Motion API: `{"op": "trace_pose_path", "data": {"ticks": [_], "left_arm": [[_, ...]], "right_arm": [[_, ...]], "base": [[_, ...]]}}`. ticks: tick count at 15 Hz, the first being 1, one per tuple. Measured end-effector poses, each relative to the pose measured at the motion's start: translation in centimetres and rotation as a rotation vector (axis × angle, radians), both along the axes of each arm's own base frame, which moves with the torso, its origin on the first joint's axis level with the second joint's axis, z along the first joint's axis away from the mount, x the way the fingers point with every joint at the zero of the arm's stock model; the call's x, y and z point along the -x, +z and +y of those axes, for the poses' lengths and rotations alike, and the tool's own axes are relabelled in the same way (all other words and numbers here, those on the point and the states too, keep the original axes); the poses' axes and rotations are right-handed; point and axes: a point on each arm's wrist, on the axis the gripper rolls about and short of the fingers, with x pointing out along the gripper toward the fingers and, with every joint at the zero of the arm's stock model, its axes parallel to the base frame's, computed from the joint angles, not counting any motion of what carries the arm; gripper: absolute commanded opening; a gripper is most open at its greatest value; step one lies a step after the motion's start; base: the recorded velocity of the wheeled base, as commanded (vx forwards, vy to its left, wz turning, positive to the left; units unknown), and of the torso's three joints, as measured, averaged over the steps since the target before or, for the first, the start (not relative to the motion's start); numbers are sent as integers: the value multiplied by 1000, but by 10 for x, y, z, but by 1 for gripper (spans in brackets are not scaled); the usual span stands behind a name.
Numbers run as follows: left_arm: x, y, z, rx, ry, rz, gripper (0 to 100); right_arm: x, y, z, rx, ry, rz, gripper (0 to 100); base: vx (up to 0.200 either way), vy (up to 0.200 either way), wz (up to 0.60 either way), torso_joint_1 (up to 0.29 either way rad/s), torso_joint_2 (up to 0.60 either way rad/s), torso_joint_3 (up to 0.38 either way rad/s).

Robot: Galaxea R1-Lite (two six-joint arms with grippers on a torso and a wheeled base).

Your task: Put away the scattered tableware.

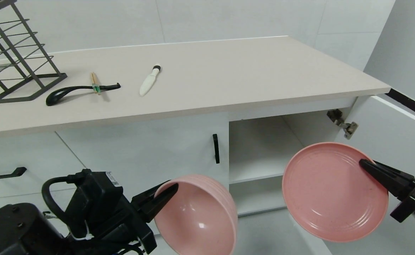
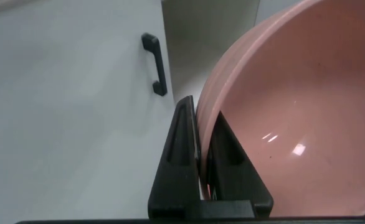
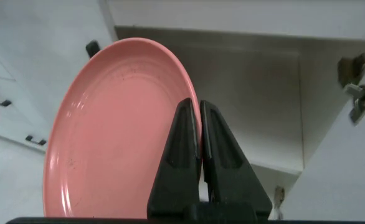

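A white-tiled kitchen corner, with a pale counter (image 1: 236, 67) over white cabinets. Nearest, low down, the left gripper (image 1: 170, 189) is clamped on the rim of a pink bowl (image 1: 197, 219), one finger inside and one outside. The bowl is tipped so its hollow faces up and outward, and its lower edge is cut off by the frame. Beside it, the right gripper (image 1: 365, 163) pinches the rim of a pink plate (image 1: 331, 193), held almost on edge with its ringed face showing. The back of the plate is hidden. Bowl and plate are apart, both in the air in front of the cupboard (image 1: 260, 148), which stands open with its door (image 1: 391, 131) swung to the right and a hinge (image 1: 345, 124) showing. One shelf is visible inside; the lower part is mostly hidden behind the two dishes.

Farther off on the counter lies a black ladle (image 1: 66, 92) with chopsticks (image 1: 95, 84) across its handle, and near them a white knife (image 1: 149, 80). I cannot tell whether its blade is sheathed. At the far left stands a dark wire rack (image 1: 20, 56), cut off by the edge.
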Motion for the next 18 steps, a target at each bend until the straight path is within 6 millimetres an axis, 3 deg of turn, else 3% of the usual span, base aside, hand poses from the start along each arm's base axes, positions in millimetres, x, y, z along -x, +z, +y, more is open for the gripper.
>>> {"op": "trace_pose_path", "data": {"ticks": [5, 9, 13, 18], "left_arm": [[1, 0, 1, -1, 0, -2, 0], [2, -2, 2, -8, 3, 9, 0], [3, 0, 5, 3, 9, 1, 0], [7, -3, 7, -12, 10, 15, 0]], "right_arm": [[-1, -1, 0, 1, 1, 7, 0], [-9, -10, 2, 28, -1, 50, 0], [-22, -26, 10, 133, 26, 87, 0], [-34, -31, 23, 143, 83, 105, 0]], "base": [[0, -40, 0, -211, 308, 120], [0, 0, 0, -24, 217, 56], [200, 0, 0, -1, 29, 42], [0, 0, 0, -5, 2, 22]]}}
